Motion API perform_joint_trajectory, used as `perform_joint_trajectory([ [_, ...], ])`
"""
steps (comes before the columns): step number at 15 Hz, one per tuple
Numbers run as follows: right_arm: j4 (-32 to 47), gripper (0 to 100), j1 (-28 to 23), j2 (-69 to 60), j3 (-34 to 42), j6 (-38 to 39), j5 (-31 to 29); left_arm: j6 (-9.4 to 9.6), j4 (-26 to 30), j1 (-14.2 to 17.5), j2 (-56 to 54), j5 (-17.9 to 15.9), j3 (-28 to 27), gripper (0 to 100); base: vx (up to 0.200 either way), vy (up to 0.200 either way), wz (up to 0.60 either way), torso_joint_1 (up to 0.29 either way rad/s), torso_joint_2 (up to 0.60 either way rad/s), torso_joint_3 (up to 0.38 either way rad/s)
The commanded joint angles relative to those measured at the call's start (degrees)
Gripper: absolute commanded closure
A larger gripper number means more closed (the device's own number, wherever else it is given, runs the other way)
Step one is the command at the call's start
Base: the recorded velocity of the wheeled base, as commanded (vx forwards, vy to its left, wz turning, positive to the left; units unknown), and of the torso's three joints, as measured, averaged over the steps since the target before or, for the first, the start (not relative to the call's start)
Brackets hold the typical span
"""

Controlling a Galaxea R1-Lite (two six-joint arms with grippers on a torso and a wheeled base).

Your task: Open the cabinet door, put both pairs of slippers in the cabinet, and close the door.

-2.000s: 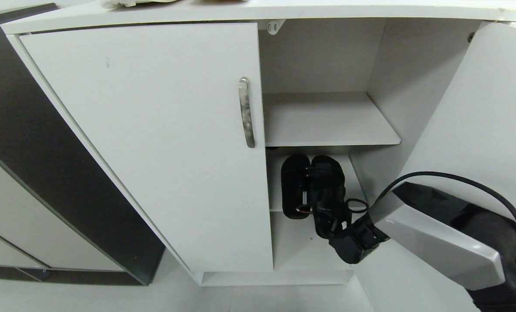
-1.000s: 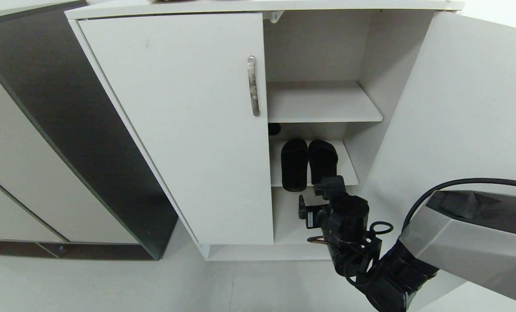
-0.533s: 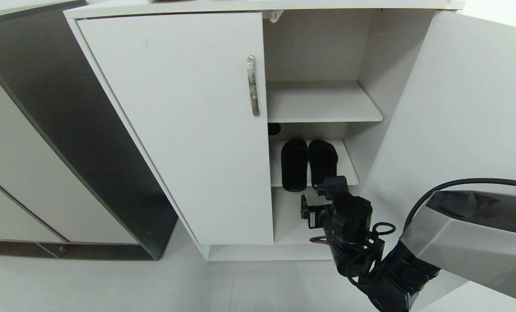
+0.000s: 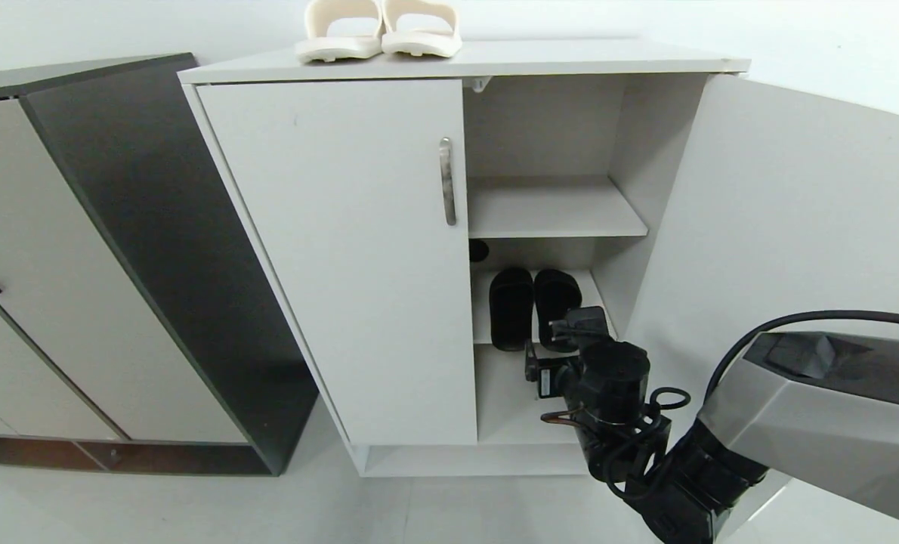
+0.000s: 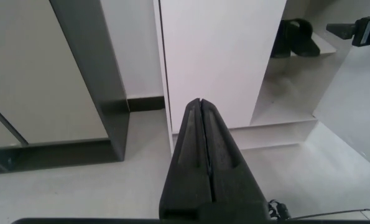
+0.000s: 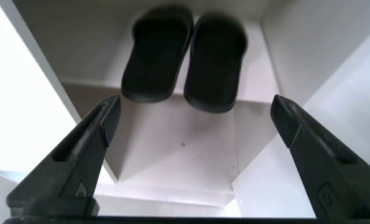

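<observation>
A white cabinet stands with its left door shut and its right door swung wide open. A pair of black slippers lies side by side on the middle shelf, also seen in the right wrist view as black slippers. A cream pair of slippers rests on the cabinet top. My right gripper hangs open just in front of the lower shelves, holding nothing. My left gripper is shut and empty, low over the floor before the shut door.
A dark grey and white unit adjoins the cabinet's left side. The shut door carries a metal handle. An upper shelf and a bottom shelf lie inside. Pale floor stretches in front.
My right gripper has let go of the black slippers and drawn back out of the cabinet, open. The head view has since shifted, bringing the cabinet top and cream slippers into sight.
</observation>
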Motion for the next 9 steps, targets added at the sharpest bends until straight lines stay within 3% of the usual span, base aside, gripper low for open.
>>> perform_joint_trajectory([
  [1, -0.02, 0, -0.09, 0.13, -0.02, 0.03, 0.02, -0.01, 0.02, 0.01, 0.08, 0.01, 0.00, 100, 0.000, 0.000, 0.00, -0.002, 0.01, 0.198],
  [5, 0.07, 0, 0.08, -1.45, 3.15, 1.17, 3.27, -0.18, 0.02, 0.01, 0.08, 0.89, 0.00, 100, 0.000, 0.000, 0.00, 0.002, 0.00, 0.168],
  [9, 0.16, 0, -0.01, -1.98, 6.40, 1.08, 6.52, -0.62, 0.02, 0.01, 0.08, 0.80, 0.00, 100, 0.000, 0.000, 0.00, 0.000, 0.00, 0.000],
])
